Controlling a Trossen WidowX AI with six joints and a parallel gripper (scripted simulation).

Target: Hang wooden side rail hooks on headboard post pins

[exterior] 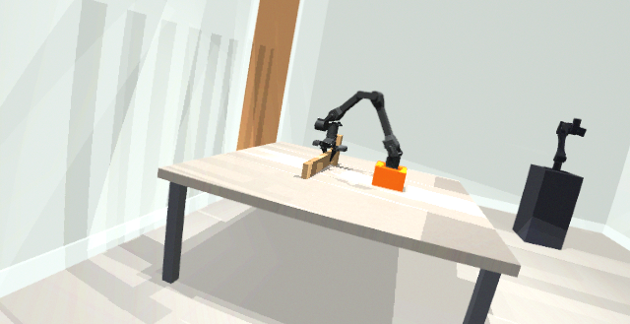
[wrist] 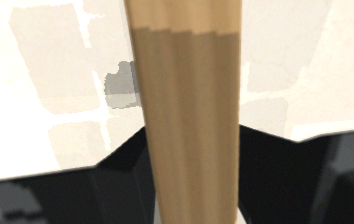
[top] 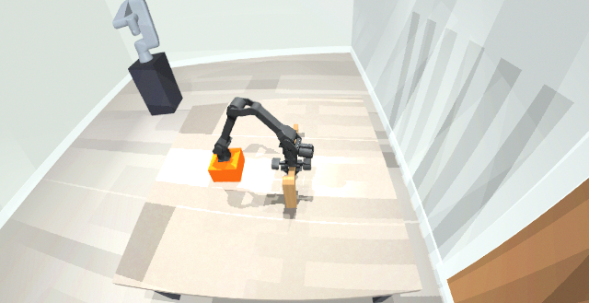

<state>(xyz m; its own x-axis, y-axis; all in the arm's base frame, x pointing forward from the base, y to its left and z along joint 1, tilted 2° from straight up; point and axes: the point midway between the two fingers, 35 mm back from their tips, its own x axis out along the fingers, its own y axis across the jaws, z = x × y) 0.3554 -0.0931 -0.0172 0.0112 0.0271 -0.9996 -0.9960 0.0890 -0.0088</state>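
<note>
The wooden side rail [top: 289, 193] [exterior: 307, 169] [wrist: 190, 90] stands on its narrow edge. Its near end is at or very close to the table top; I cannot tell if it touches. My gripper [top: 292, 170] [exterior: 332, 157] [wrist: 180, 125] points down and is shut on the rail, one dark finger on each side, toward the post end. The headboard post [top: 295, 127] [exterior: 340, 140] stands upright behind the gripper, at the rail's other end. The arm and gripper cover most of the post in the top view. The steel hooks, the slot and the pins cannot be made out.
The orange base block [top: 225, 175] [exterior: 389, 178] of my arm is on the table [top: 276, 257] [exterior: 276, 191], to the left of the rail in the top view. A dark pedestal [top: 156, 87] [exterior: 548, 206] with another arm stands on the floor beyond the table.
</note>
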